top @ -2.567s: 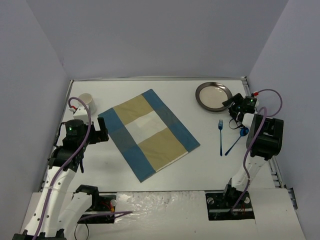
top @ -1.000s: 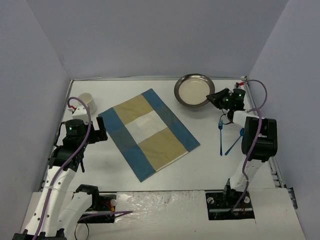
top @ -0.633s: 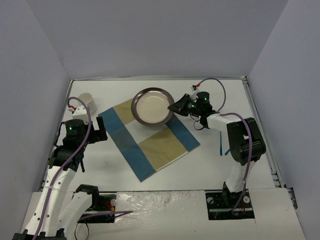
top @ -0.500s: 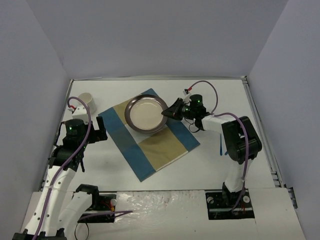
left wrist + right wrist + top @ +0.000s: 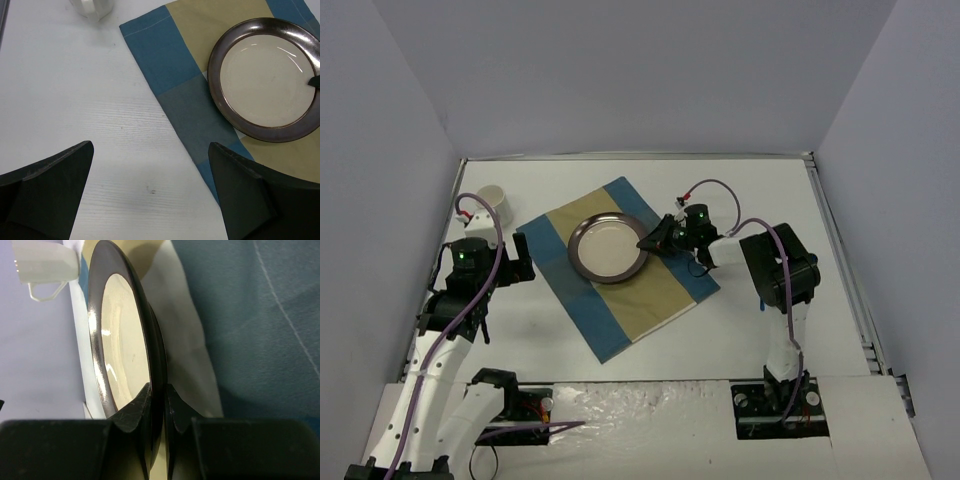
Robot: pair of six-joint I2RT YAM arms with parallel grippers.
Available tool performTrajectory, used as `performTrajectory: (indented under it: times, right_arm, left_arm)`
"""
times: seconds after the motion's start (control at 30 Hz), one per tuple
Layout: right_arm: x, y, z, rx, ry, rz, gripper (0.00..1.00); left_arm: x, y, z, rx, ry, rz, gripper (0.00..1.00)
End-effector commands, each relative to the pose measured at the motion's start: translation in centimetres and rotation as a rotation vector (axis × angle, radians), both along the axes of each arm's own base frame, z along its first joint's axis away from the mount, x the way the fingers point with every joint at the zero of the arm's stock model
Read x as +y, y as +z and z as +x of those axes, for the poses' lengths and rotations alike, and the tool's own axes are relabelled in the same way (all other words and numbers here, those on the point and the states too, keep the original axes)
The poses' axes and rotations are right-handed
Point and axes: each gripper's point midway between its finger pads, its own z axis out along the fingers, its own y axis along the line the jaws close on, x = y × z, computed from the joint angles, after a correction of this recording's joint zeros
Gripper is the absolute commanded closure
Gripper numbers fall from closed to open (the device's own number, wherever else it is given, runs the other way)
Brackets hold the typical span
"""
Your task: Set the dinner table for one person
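Pinching the dark rim of the plate (image 5: 608,248) on its right-hand side, the right gripper (image 5: 645,243) is clenched on the dish over the middle of the striped mat (image 5: 650,290). The mat lies askew on the white bench (image 5: 770,190). The right wrist view shows one finger above the rim and one below, with the cloth close under the plate's foot; whether the foot touches the cloth cannot be told. The left gripper (image 5: 148,150) hangs released, jaws wide and empty, above bare bench just beside the mat's left edge. A white cup (image 5: 492,203) stands well apart at the far left corner.

The step in hand looks to be seating the plate on the mat, and it seems nearly done. Done well, the plate would go down level so that its foot meets the cloth all round, not one edge first. The grip should let go only once the dish bears its own weight. The lower finger lies between rim and cloth, so the jaws should open fully and draw back low and straight to the right. A snagged finger could ruck the mat or drag the plate off centre. The left arm is best left where it is, clear of the plate.
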Motion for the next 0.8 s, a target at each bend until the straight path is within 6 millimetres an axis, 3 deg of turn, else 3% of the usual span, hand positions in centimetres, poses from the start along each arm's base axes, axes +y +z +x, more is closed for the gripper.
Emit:
performTrajectory:
  times: [0.0,0.37,0.57,0.77]
  right_arm:
    - [2.5,8.6,2.6,-0.248,0.055,0.185,1.0]
    - [1.7,5.1,2.1,-0.212,0.057,0.086,0.98]
    - [0.6,3.5,1.5,-0.212,0.061,-0.024,0.62]
    - [-1.0,3.9,1.9,-0.256,0.062,-0.184,0.34]
  left_arm:
    - [0.2,1.0,0.9,-0.044,0.011,0.004,0.03]
    - [0.3,0.9,0.8,-0.042,0.013,0.005,0.03]
    - [0.3,0.7,0.8,-0.034,0.021,-0.001,0.03]
    - [0.7,0.6,0.9,-0.026,0.064,-0.013,0.03]
